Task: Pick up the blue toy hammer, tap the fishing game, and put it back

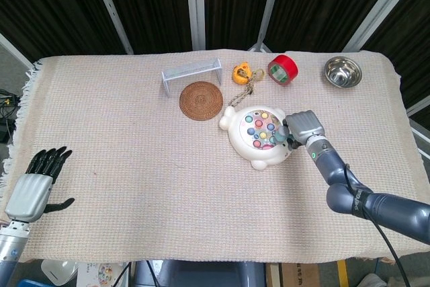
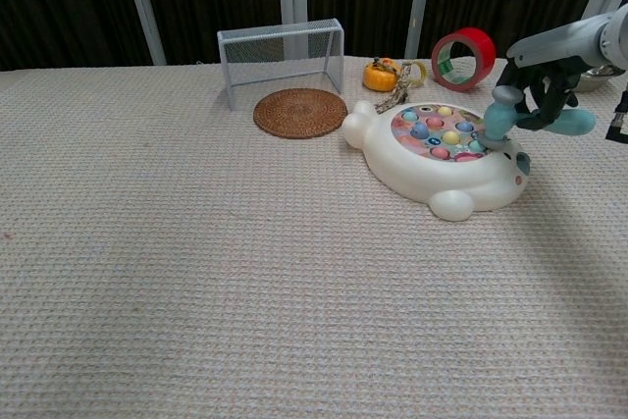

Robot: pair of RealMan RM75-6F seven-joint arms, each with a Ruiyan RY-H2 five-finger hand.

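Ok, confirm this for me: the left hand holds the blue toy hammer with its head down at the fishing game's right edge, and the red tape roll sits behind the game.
One thing is wrong: the right hand holds the blue toy hammer, not the left. The chest view shows it gripping the handle, head down at the fishing game's right edge. The left hand rests far off, holding nothing. The red tape roll does sit behind the game.
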